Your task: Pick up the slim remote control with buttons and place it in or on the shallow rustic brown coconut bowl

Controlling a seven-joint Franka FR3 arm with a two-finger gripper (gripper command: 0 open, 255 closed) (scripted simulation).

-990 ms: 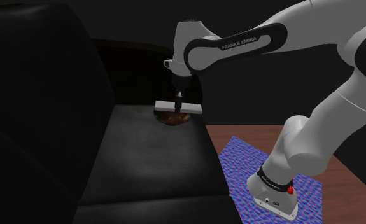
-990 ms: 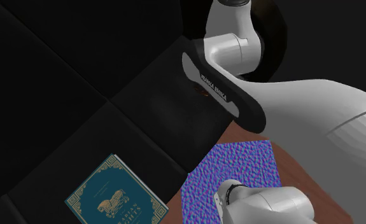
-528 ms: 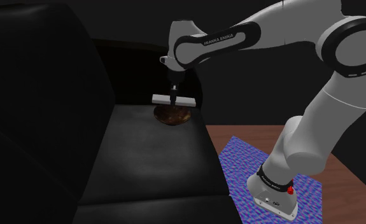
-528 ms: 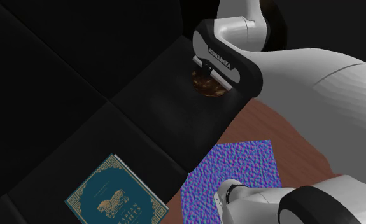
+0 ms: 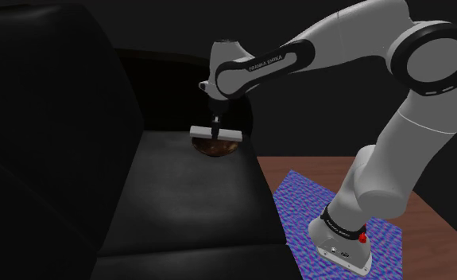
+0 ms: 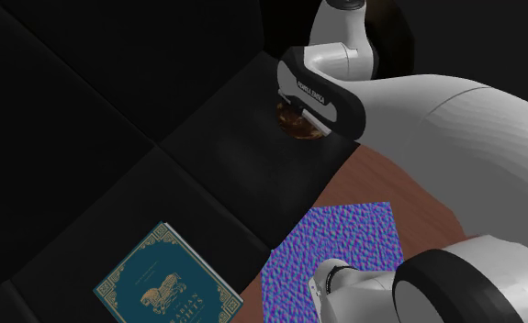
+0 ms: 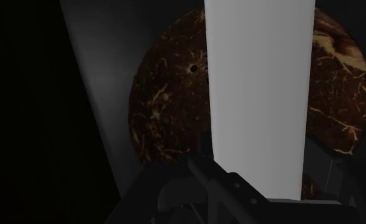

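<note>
A plain grey, slim remote control [image 5: 215, 134] hangs level just above a rough brown coconut bowl [image 5: 216, 148], with my gripper [image 5: 215, 127] shut on its middle from above. The bowl rests at the back of a black sofa seat [image 5: 195, 191]. In the wrist view the remote [image 7: 258, 95] runs as a pale bar away from the gripper [image 7: 261, 191], clasped between the black fingers [image 7: 200, 181], and crosses over the bowl [image 7: 168, 108] below. In the second exterior view the bowl [image 6: 297, 126] shows partly under the arm.
The tall black sofa back [image 5: 52, 119] rises on the shoulder view's left. A teal book [image 6: 168, 284] lies on the sofa, far from the bowl. A blue-purple patterned mat [image 5: 314, 208] lies on the brown wooden surface [image 5: 425, 199] under the stand.
The arm has carried the remote slightly to the shoulder view's left, over the bowl's middle, and then lowered it a little. The grip on the remote has held.
</note>
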